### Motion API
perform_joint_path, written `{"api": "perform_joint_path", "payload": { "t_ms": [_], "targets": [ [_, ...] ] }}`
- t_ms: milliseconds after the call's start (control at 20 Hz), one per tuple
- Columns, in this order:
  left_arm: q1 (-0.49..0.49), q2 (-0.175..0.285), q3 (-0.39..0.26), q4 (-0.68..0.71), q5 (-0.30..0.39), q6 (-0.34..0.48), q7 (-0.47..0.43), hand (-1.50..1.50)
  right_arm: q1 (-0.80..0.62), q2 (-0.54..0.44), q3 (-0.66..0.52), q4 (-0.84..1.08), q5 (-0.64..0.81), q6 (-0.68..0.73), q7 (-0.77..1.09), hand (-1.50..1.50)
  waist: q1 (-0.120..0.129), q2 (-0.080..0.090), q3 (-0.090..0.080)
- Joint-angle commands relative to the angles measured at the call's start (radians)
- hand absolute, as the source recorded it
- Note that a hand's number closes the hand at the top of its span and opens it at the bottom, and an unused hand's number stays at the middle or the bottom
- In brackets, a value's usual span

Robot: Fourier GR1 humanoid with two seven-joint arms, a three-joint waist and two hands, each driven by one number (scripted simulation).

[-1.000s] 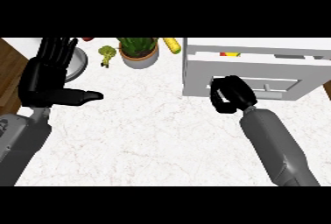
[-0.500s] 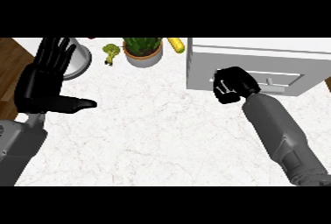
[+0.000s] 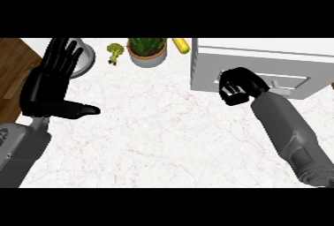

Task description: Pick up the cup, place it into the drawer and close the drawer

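The white drawer unit point(image 3: 261, 57) stands at the back right of the marble counter; its front panel point(image 3: 297, 88) with a pale handle point(image 3: 287, 83) sits nearly flush with the body. My right hand point(image 3: 238, 86) is against that front at its left end, fingers curled, holding nothing. The cup shows nowhere in the head view. At the left, my left hand point(image 3: 52, 84) rests open, fingers up and thumb out to the right.
A potted plant point(image 3: 146, 50), a small broccoli point(image 3: 115, 52) and a yellow vegetable point(image 3: 180, 44) stand along the back edge. A grey bowl point(image 3: 85, 62) is partly behind my left hand. The counter's left edge meets brown wood point(image 3: 13, 66).
My right hand has moved away from me against the drawer front, and the drawer has slid back into the unit. The left hand has stayed put.
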Motion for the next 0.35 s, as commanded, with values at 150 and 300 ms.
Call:
{"api": "perform_joint_path", "payload": {
  "t_ms": [150,300],
  "targets": [
    [0.011,-0.033,-0.019,0.005,-0.003,-0.015,-0.009,-1.50,-0.095,-0.116,-0.085,0.053,-0.037,-0.037,0.063,1.50,0.020,0.042,0.010],
    [0.025,-0.020,-0.015,0.009,-0.009,-0.033,-0.020,-1.50,-0.081,-0.112,-0.093,0.062,-0.043,-0.047,0.055,1.50,0.030,0.042,0.010]
  ]
}}
